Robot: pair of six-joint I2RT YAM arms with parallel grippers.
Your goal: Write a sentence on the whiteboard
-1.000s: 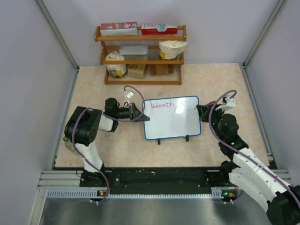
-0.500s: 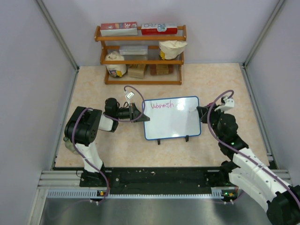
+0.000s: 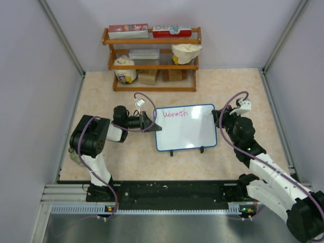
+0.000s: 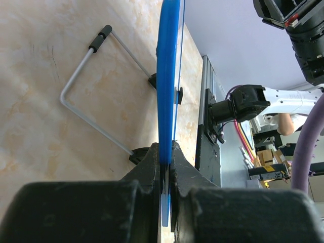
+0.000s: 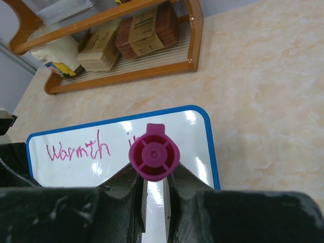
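Note:
The whiteboard (image 3: pixel 185 129) has a thin blue frame and stands on the table in the top view. It carries the pink word "Warmth" and the start of another word (image 5: pixel 76 149). My left gripper (image 3: pixel 151 123) is shut on the board's left edge; the left wrist view shows the blue frame (image 4: pixel 168 76) edge-on between the jaws. My right gripper (image 3: pixel 216 119) is shut on a magenta marker (image 5: pixel 154 153), seen end-on in the right wrist view, pointing at the board's upper right part.
A wooden shelf rack (image 3: pixel 152 58) with boxes and bags stands at the back of the table. The board's wire stand (image 4: pixel 96 83) and black feet (image 3: pixel 202 149) rest on the tabletop. Side walls (image 3: pixel 30 101) bound the workspace.
My right gripper with the marker has shifted slightly up and back along the board's upper right edge. The left gripper and board have not moved.

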